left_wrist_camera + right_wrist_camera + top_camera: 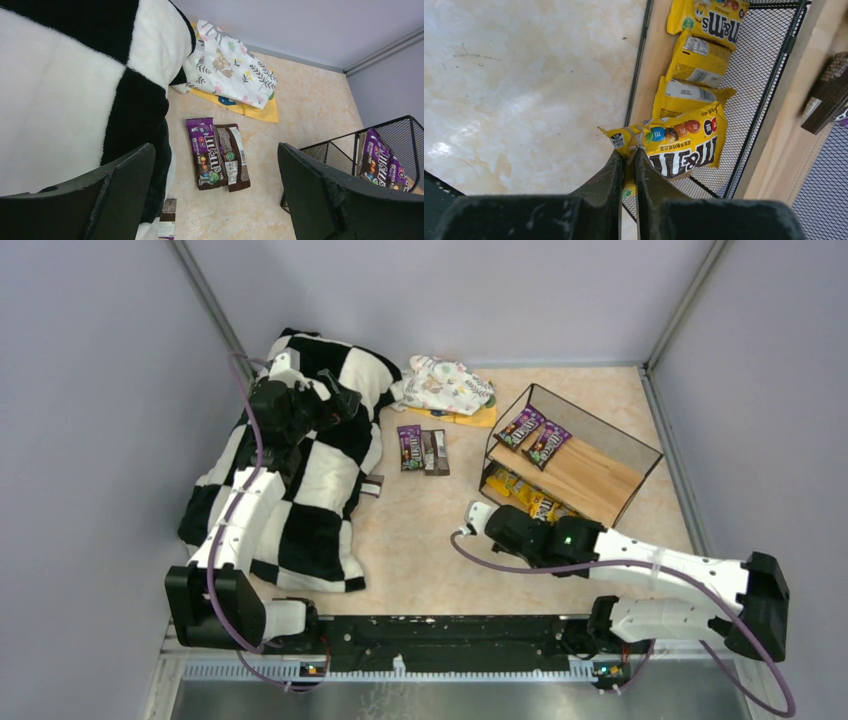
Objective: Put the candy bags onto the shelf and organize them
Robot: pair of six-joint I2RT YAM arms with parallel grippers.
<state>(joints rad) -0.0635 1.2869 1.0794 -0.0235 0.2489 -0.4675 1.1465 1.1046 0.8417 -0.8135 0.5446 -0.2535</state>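
The wire-and-wood shelf point(600, 475) stands at the right. Two purple candy bags point(533, 434) lie on its upper board, and several yellow bags point(696, 60) lie on its lower tier. My right gripper point(626, 152) is shut on the corner of a yellow bag point(681, 142) at the front edge of the lower tier; it also shows in the top view point(527, 512). My left gripper point(215, 147) is open and empty, high above the blanket point(300, 470). Below it, a purple bag and a brown one lie side by side on the table. A third bag point(167, 220) pokes out from under the blanket.
The black-and-white checkered blanket point(75, 100) covers the table's left side. A floral cloth bundle point(445, 383) lies on a yellow sheet point(478, 419) at the back. Grey walls enclose the table. The shelf's wire frame point(350, 145) is far to the right of my left gripper.
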